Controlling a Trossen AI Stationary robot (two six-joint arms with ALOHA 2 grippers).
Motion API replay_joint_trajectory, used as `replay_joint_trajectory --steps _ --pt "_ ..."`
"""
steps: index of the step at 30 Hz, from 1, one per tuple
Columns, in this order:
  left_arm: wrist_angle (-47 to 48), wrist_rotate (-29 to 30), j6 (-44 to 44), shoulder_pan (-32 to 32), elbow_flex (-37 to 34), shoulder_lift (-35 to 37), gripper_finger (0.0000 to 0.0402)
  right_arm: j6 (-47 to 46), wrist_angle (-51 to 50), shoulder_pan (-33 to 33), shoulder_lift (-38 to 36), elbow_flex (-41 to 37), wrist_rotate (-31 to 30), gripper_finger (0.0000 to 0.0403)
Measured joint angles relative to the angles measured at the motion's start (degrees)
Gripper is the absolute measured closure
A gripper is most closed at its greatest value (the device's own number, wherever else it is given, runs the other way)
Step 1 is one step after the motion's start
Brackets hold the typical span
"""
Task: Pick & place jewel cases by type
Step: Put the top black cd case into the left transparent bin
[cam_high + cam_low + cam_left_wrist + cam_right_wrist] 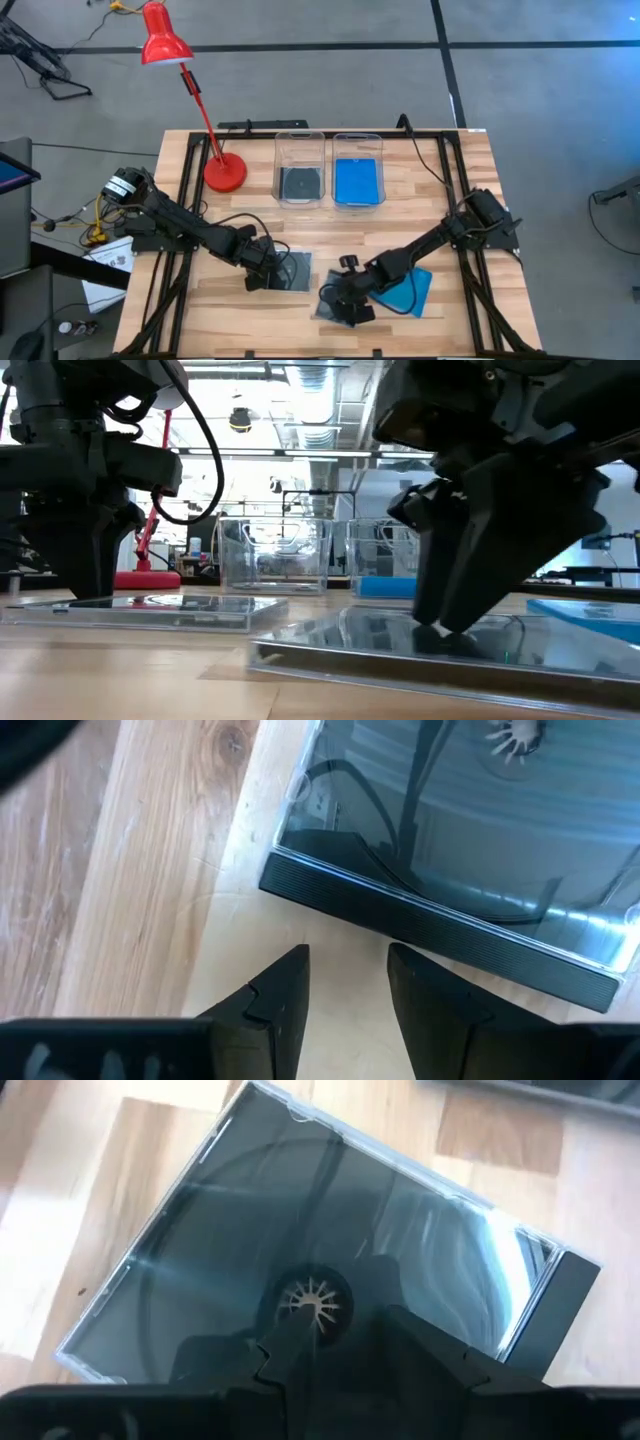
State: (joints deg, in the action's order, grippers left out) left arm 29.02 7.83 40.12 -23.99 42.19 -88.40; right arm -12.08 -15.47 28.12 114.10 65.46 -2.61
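The left gripper (262, 272) stands part open, holding nothing, at the edge of a clear jewel case (291, 270) lying flat on the table (450, 200); the right gripper (345, 305), fingers slightly apart, presses its tips onto another clear jewel case (300, 1270), gripping nothing

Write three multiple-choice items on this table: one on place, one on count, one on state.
1. Which bin holds a blue case? A the left bin; B the right bin; C neither.
2. How many blue cases show? A one; B two; C four.
3. The left gripper's jaws are: A shut on a blue case; B apart and empty, just short of a dark case; C shut on the lamp.

Key:
1 B: blue fills the right bin's floor.
2 B: one lies in the bin, the other on the table.
3 B: bare wood shows between the jaws; the right gripper sits on top of another dark case.
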Motion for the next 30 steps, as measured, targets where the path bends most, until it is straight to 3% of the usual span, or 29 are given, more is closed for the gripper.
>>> replay_joint_trajectory --steps 6,15,20,26,30 --pt "0.0 0.89 0.05 0.0 0.0 0.02 0.0269 -1.6 -3.9 0.83 -2.09 -0.32 -4.97 0.0285" --pt "2.5 8.3 2.78 0.0 0.02 0.02 0.0269 0.04 -1.74 -0.95 -7.4 -0.6 -12.75 0.0285" --pt "3.47 9.33 5.1 -0.15 0.02 0.42 0.0269 -2.85 4.43 -4.36 -7.09 -0.61 -12.24 0.0285" --pt "3.53 7.95 7.81 -0.48 -0.54 2.98 0.0269 -9.34 8.59 -10.34 -4.58 -0.56 -3.37 0.0285" --pt "-3.46 6.75 8.84 -1.31 -5.02 8.3 0.0269 -8.46 9.55 -11.98 -2.96 -0.62 -0.56 0.0285"
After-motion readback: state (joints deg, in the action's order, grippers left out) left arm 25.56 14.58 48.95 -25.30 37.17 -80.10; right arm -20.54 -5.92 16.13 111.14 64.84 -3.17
